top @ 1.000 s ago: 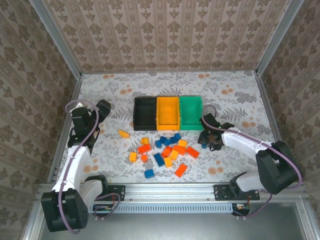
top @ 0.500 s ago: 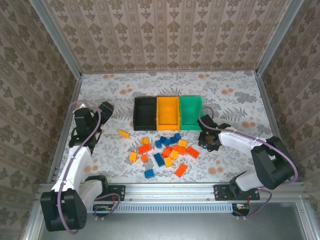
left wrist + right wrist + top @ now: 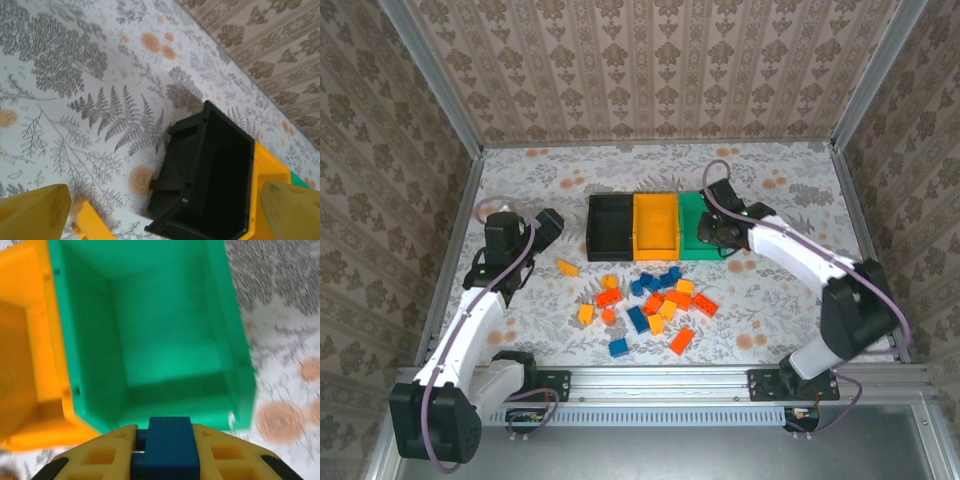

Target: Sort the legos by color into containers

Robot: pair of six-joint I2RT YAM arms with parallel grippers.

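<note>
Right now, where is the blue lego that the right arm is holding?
The blue lego is clamped between the right arm's jaws in the right wrist view, hovering at the green bin's near rim, orange bin to its left.

We see the green bin (image 3: 90,340) open and empty below the blue brick (image 3: 167,452) in our right gripper (image 3: 165,432). Bare table (image 3: 535,300) separates the left gripper (image 3: 552,222) from the black bin (image 3: 593,228), one yellow brick (image 3: 566,267) nearby.
</note>
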